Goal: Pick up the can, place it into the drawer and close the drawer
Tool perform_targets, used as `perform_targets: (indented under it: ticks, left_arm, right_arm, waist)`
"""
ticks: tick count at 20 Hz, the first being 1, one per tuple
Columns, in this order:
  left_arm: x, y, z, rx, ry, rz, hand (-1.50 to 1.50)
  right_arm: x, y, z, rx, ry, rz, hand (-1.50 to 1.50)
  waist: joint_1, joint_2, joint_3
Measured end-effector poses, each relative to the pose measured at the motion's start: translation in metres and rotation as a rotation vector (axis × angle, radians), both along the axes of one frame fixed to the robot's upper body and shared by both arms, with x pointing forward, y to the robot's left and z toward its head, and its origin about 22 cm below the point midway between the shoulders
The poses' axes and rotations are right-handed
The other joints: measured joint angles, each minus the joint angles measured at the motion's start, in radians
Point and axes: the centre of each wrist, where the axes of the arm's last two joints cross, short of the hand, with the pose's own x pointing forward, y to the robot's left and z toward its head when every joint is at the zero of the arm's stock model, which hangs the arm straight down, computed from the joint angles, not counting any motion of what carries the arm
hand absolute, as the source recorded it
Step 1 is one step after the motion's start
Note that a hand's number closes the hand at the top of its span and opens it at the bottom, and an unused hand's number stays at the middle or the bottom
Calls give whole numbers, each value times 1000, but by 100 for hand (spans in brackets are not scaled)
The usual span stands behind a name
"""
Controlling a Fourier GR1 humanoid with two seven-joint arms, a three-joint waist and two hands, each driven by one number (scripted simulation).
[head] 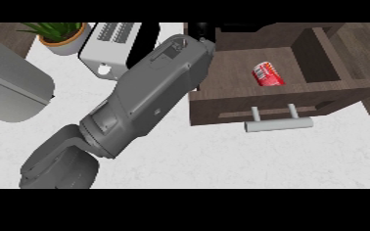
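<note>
Can (268,74) already lying inside the open drawer (239,63); closing step next, calling for a push on the handle (278,125). Robot hand state: cannot tell, hidden behind forearm.

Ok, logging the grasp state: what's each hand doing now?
Left hand: hidden beyond its forearm, cannot be told.
Right hand: not in view.
</note>
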Motion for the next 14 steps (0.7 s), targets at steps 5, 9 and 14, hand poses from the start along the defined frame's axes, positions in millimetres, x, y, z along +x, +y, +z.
perform_targets:
  ticks: [5,9,14]
  left_arm:
    - [-2,-3,4,-7,-42,-1,-150]
    - [-3,-5,7,-17,-44,2,-150]
    - [-5,-9,14,-38,-29,-6,-150]
  right_arm:
    - [13,17,11,-143,-45,2,-150]
    - [29,34,14,-241,-60,-6,-150]
    - [57,54,14,-365,-60,-18,-150]
  waist:
    - [21,-2,-1]
    - [38,-4,-1]
    - [58,-8,-1]
